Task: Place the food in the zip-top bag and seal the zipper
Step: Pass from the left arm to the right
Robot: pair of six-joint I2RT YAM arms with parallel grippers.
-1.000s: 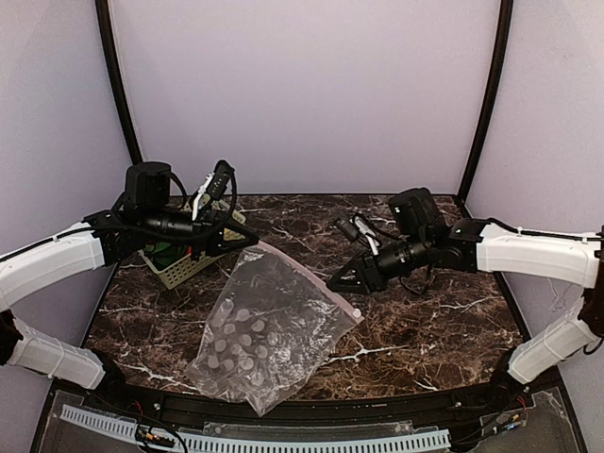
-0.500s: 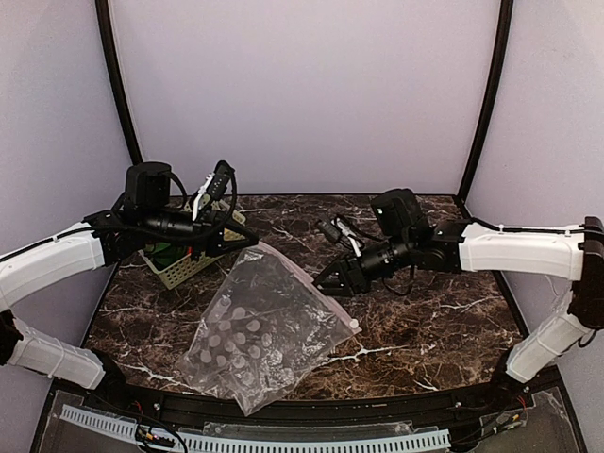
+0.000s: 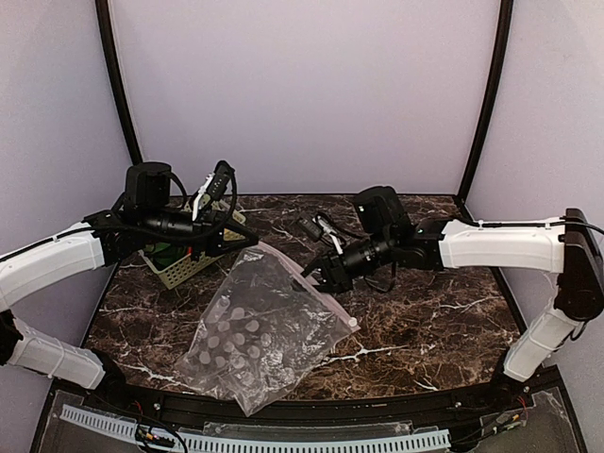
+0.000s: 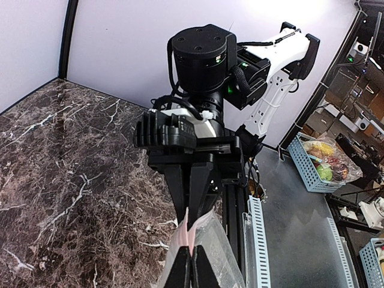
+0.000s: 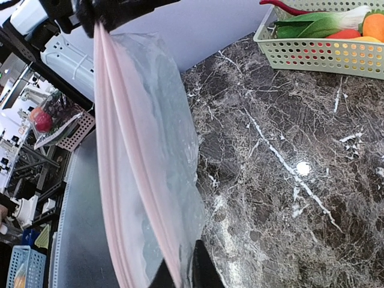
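The zip-top bag [image 3: 264, 330] slants across the dark marbled tabletop [image 3: 425, 321] from centre toward 7 o'clock. The left hand [image 3: 247, 242] is pinched closed on the zipper [image 3: 332, 304] and the right hand is slightly open around it. The food [image 5: 324, 24] fills the basket [image 3: 179, 269] at 10 o'clock. The walls [image 3: 302, 94] are lilac.

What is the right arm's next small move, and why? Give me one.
Probably finish pinching one lip of the zipper and peel it aside to open the mouth. The right fingers straddle the pink strip, the left fingers clamp the zip-top bag at its corner, and the food lies in the basket.
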